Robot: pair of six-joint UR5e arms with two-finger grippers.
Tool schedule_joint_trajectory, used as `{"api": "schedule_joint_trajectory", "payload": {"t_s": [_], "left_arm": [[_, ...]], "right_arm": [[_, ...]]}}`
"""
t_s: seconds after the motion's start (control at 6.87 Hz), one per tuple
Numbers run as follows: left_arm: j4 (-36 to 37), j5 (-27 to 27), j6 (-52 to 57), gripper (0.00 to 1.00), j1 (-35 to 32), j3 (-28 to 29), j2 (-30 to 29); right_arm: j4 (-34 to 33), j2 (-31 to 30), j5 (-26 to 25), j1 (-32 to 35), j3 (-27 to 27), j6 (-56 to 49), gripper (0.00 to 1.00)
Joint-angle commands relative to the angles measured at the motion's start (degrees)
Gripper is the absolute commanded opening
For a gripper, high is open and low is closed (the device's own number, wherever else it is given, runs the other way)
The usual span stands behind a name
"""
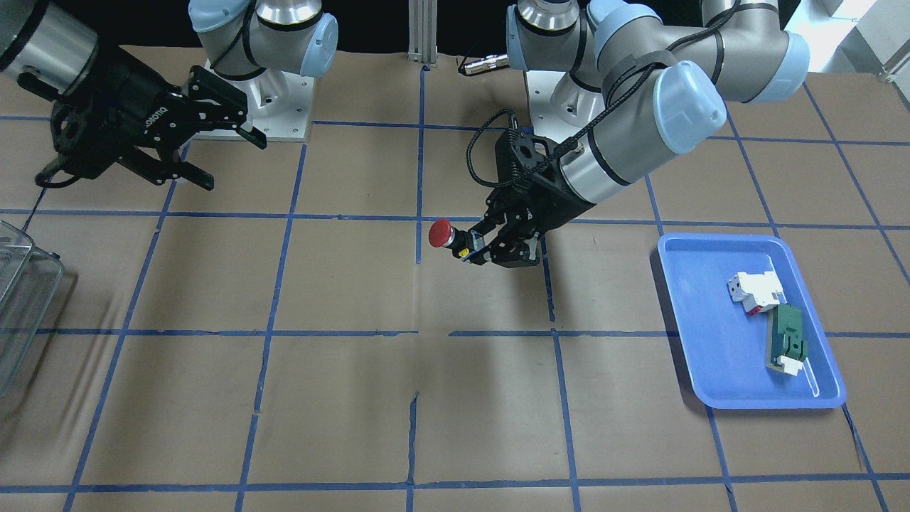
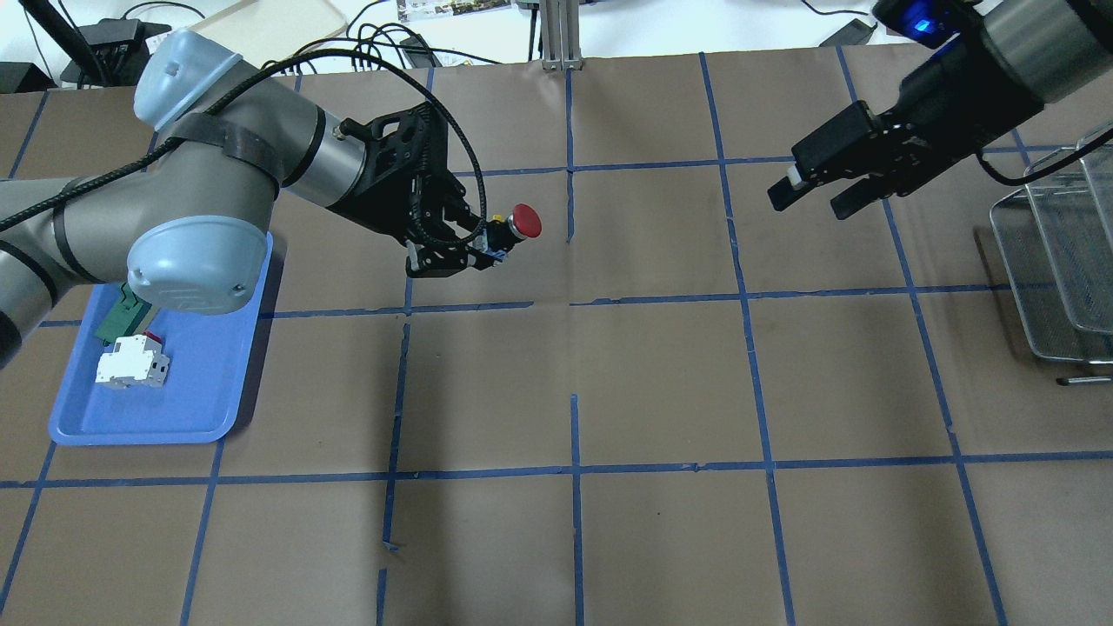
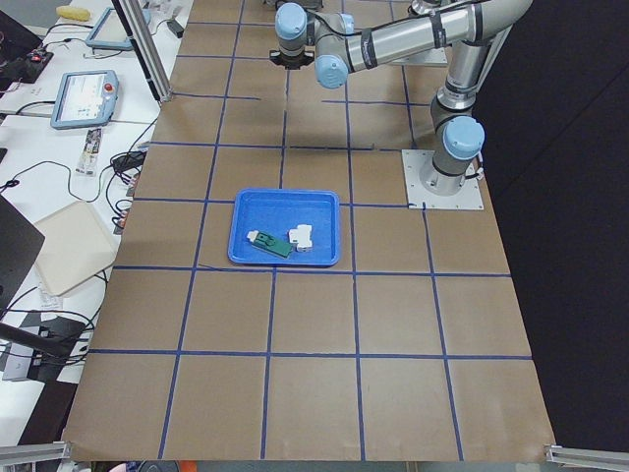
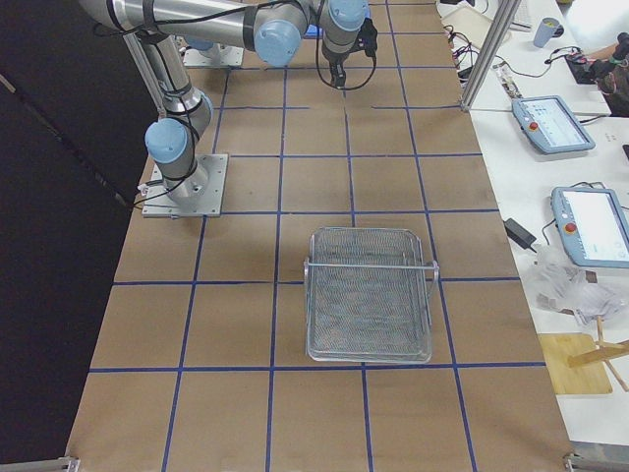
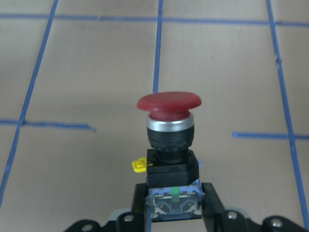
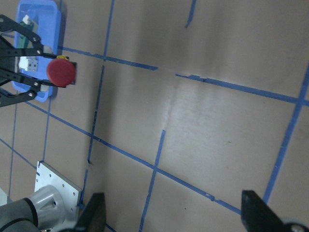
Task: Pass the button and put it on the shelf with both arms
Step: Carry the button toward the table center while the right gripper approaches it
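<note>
Red mushroom cap, silver collar, black body, blue-yellow rear: the button (image 5: 168, 125) is hanging above the middle of the table (image 2: 661, 374), with the left gripper (image 2: 489, 248) pinching its rear. The right gripper (image 2: 813, 202) is hovering well apart, jaws spread wide, holding nothing.

A robotics lab: two arms (image 1: 640, 107) bolted to a table (image 1: 341, 277) papered brown and taped in a blue grid (teach pendants (image 4: 547, 123) lie on the side bench (image 4: 511, 182)).
</note>
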Motion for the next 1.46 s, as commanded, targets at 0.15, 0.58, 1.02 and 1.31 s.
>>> {"api": "schedule_joint_trajectory", "payload": {"t_s": [0.15, 0.58, 1.02, 1.31], "left_arm": [[-1.35, -7.46, -1.46, 0.00, -2.72, -0.58, 1.48], [-0.92, -8.81, -4.36, 0.00, -5.44, -0.41, 1.31], [-0.83, -8.72, -4.02, 0.00, -5.45, -0.49, 1.66], [-0.74, -8.89, -4.02, 0.00, -5.62, -0.06, 1.92]], "right_arm": [[-11.07, 0.58, 1.69, 5.48, 0.77, -11.57, 1.00], [-12.03, -0.20, 1.85, 9.52, 3.05, -19.46, 1.00], [-12.83, -2.48, 1.34, 13.11, 3.40, -37.25, 1.00], [-13.79, -2.32, 1.51, 14.45, 3.40, -46.37, 1.00]]}}
